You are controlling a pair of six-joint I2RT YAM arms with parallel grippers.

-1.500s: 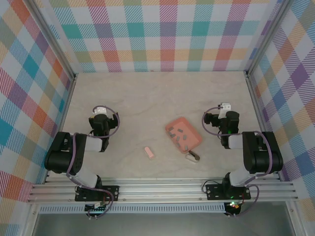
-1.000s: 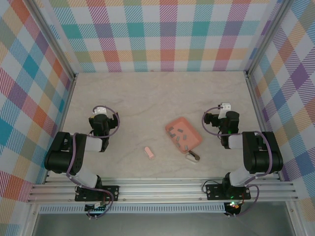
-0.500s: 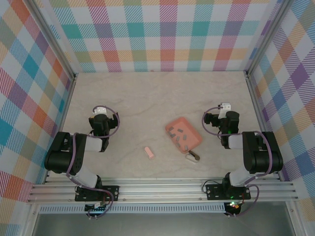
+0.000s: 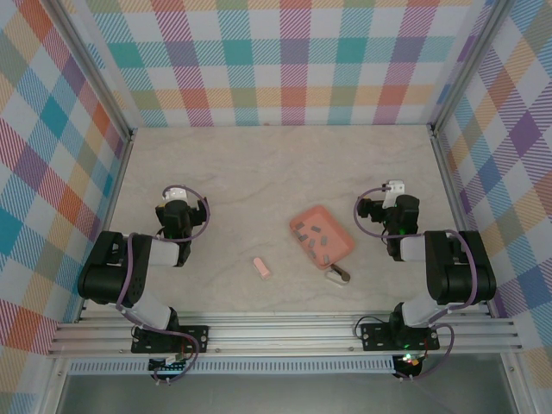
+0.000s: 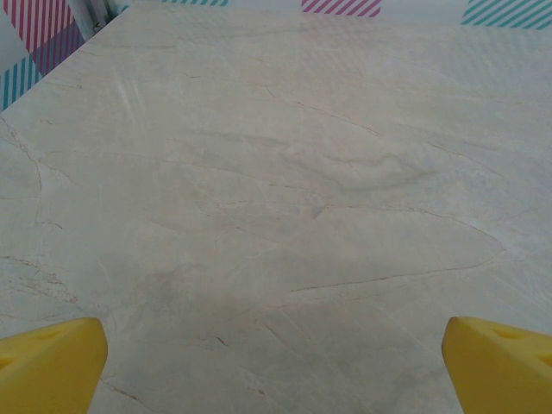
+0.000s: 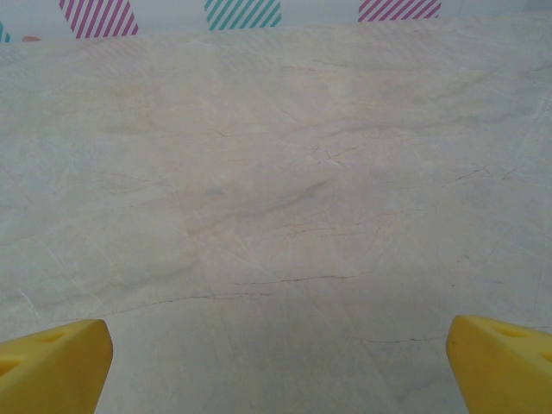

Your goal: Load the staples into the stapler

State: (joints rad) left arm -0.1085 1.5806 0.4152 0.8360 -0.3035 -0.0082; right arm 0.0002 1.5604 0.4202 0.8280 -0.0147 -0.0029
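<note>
The staples (image 4: 319,238) are several tiny dark-grey strips lying in a salmon-pink rectangular tray (image 4: 307,216) right of the table's middle. A small pink oblong piece (image 4: 262,268) lies left of the tray. A small beige and dark object (image 4: 337,276) sits just below the tray. I cannot tell which of these two is the stapler. My left gripper (image 5: 276,371) rests at the left, open over bare table, its yellow fingertips (image 5: 52,362) far apart. My right gripper (image 6: 276,371) rests right of the tray, also open, yellow fingertips (image 6: 504,358) wide.
Both arms are folded back near their bases, the left arm (image 4: 129,263) and the right arm (image 4: 448,267). Plaid walls enclose the marble-patterned table (image 4: 259,172) on three sides. A metal rail (image 4: 276,332) runs along the near edge.
</note>
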